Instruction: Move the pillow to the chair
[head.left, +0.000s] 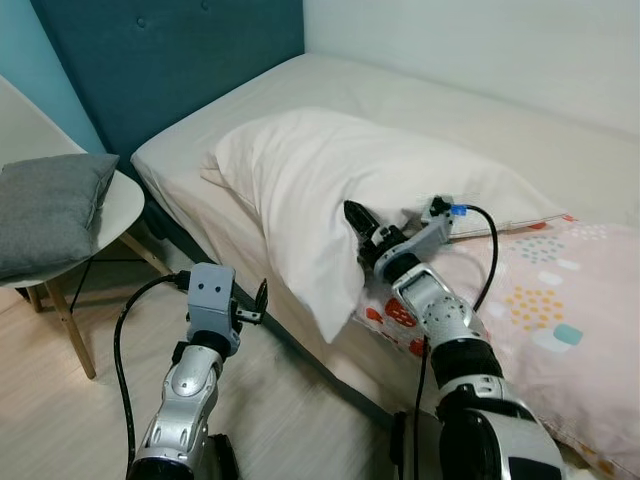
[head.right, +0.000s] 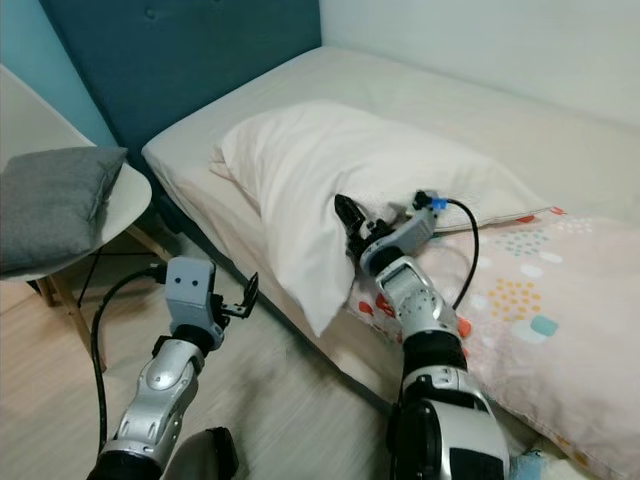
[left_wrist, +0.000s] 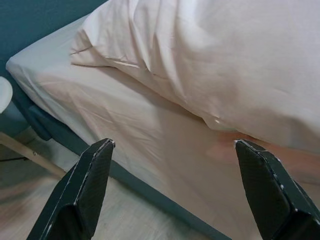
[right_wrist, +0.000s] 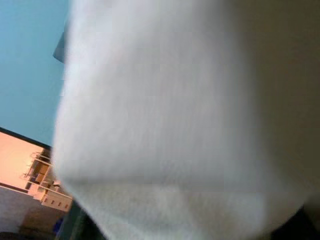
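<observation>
The pillow (head.left: 330, 190) lies on the bed (head.left: 560, 150), not yet carried. The right gripper (head.left: 357, 222) pinches its near edge; the left gripper (left_wrist: 175, 190) gapes just below. The chair (head.left: 125, 200) waits beyond the left gripper.

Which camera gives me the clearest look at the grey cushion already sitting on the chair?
The right eye view: the grey cushion lies nearly whole on the white chair, cut only by the frame edge. The left eye view shows the same cushion, cropped a little more. The wrist views look at the bed and the white pillow.
</observation>
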